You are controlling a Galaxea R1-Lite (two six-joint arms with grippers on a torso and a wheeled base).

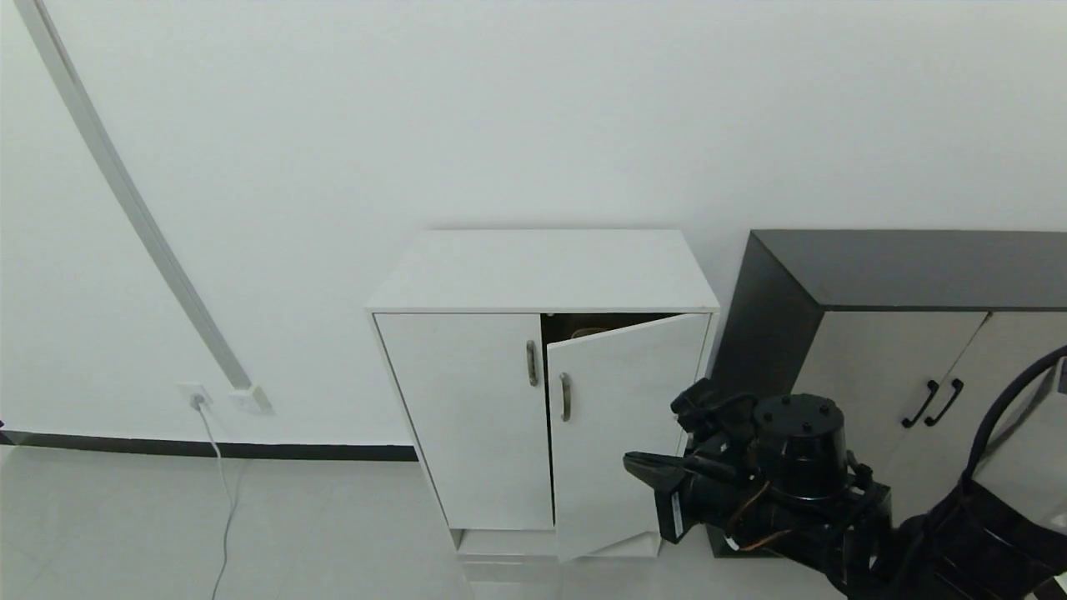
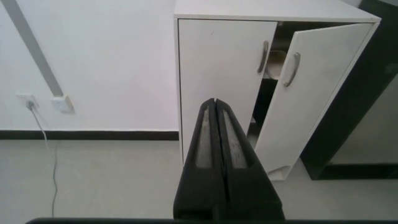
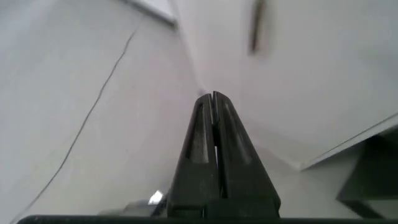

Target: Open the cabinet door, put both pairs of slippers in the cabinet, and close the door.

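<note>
print on a small white sticker [image 1: 677,517] on the right arm's wrist is too small to read. the white cabinet [image 1: 542,275] stands against a plain white wall [image 1: 533,108] on a pale tiled floor [image 1: 292,533]; its left door [image 1: 467,417] is shut and its right door [image 1: 625,433] stands ajar, swung part way out, with slim metal handles [image 1: 565,397] at the middle seam. through the gap above the open door a tan shape [image 1: 588,332] lies inside the cabinet, too hidden to say what it is. just right of the cabinet stands a dark cabinet [image 1: 900,267] with pale doors. left of the cabinet are a wall socket [image 1: 193,396] with a cable [image 1: 223,500] running down to the floor, a grey slanting conduit [image 1: 125,192] and a black skirting strip [image 1: 208,450]. the right gripper [image 1: 642,464] sits low in front of the open door, fingers pressed together, its arm stretched in from the cabinet's right; whether it touches the door cannot be told. the left gripper [image 2: 214,104], also pressed together, is held back from the cabinet, facing its left door.
</note>
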